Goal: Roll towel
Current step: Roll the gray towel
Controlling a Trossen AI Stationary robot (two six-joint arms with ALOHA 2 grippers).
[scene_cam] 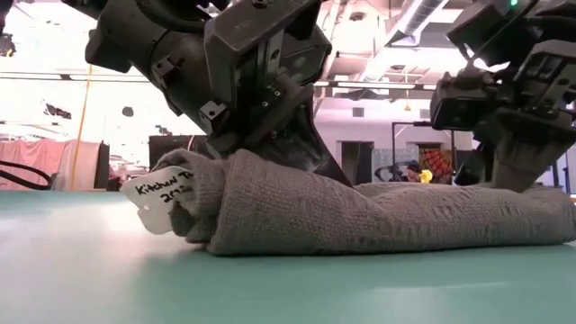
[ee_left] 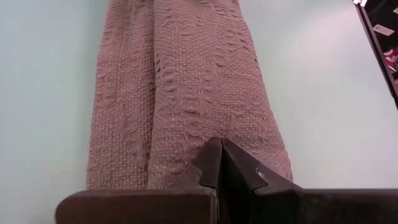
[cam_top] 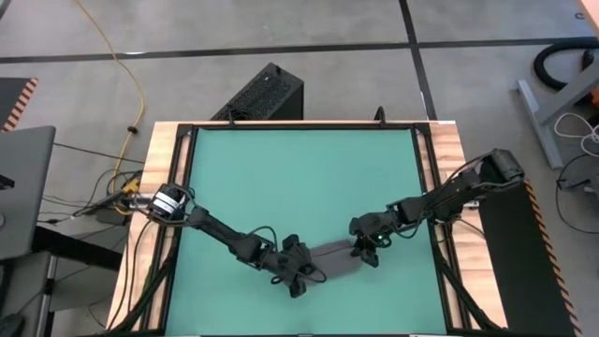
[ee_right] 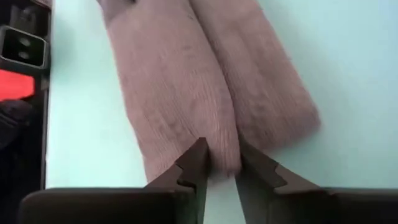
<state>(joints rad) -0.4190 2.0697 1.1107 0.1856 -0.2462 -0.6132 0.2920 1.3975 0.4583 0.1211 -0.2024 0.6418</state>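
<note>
My left gripper [ee_left: 221, 163], fingers pressed together, pins one end of the rolled towel [cam_top: 334, 260] near the green mat's [cam_top: 281, 178] front edge; my right gripper [ee_right: 221, 163], slightly parted, straddles a fold at the other; letting go could let it unroll.

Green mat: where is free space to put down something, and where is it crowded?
The far half of the green mat is bare, from the far frame down to the arms. Smaller bare strips lie beside the left and right edges. The near middle is crowded: the towel lies between the left gripper and the right gripper.
</note>
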